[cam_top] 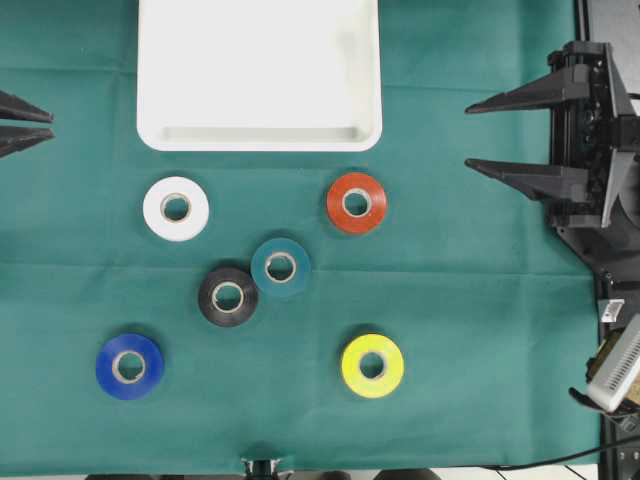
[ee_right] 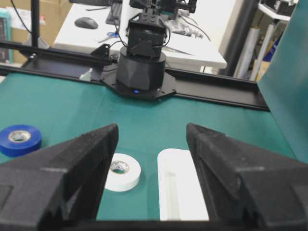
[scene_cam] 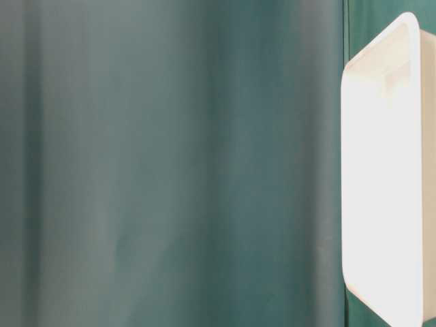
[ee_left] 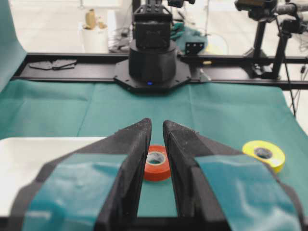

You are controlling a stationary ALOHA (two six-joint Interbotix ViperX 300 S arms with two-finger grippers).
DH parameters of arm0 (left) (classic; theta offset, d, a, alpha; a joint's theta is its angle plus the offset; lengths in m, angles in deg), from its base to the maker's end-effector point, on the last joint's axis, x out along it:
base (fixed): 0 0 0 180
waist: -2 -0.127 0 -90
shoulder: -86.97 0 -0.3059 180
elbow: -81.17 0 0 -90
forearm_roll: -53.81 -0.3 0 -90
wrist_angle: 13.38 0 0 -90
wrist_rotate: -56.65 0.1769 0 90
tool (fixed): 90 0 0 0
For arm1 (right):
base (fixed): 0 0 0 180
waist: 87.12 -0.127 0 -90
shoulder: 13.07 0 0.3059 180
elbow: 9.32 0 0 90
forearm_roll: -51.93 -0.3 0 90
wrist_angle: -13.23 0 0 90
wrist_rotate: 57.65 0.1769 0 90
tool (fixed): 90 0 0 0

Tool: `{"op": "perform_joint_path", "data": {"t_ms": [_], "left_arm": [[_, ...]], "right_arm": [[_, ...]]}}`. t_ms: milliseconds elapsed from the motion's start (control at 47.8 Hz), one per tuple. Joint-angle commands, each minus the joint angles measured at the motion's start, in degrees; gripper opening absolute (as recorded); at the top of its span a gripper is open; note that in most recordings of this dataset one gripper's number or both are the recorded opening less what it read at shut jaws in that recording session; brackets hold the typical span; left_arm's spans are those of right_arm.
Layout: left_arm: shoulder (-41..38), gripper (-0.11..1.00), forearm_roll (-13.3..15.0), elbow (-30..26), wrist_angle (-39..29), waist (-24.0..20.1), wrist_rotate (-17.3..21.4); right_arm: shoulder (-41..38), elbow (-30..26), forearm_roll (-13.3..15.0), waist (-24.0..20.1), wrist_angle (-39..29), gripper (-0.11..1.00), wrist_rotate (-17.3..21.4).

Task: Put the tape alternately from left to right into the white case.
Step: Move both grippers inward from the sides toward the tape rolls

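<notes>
Six tape rolls lie flat on the green cloth below the white case (cam_top: 258,70), which holds nothing: white (cam_top: 176,208), red-orange (cam_top: 356,202), teal (cam_top: 280,267) touching black (cam_top: 228,296), blue (cam_top: 129,366) and yellow (cam_top: 372,365). My left gripper (cam_top: 50,124) sits at the far left edge, partly open with a narrow gap and nothing in it. Its wrist view looks past the tips (ee_left: 157,126) to the red-orange roll (ee_left: 156,163) and the yellow roll (ee_left: 263,154). My right gripper (cam_top: 468,136) stands open and empty at the right; past it (ee_right: 151,130) lie the white roll (ee_right: 122,172), the blue roll (ee_right: 19,139) and the case (ee_right: 180,192).
The right arm's black body (cam_top: 590,150) fills the right edge of the overhead view. Each wrist view shows the opposite arm's base (ee_left: 151,62) (ee_right: 142,72) on a black rail at the cloth's far edge. The table-level view shows only cloth and the case's side (scene_cam: 388,170).
</notes>
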Motion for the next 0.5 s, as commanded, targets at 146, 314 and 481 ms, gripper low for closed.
{"op": "perform_joint_path", "data": {"t_ms": [146,314,481], "left_arm": [[-0.44,0.03,1.14,0.53,3.34,2.55,0.09],[-0.70,0.02,1.23,0.53,3.43,3.34,0.00],[-1.14,0.02,1.14,0.62,3.52,3.43,0.00]], "right_arm": [[-0.62,-0.70,0.18,-0.09,0.62,0.02,0.70],[-0.88,-0.62,0.18,-0.09,0.44,-0.09,0.70],[-1.85,-0.44,0.18,-0.09,-0.26,-0.09,0.79]]}}
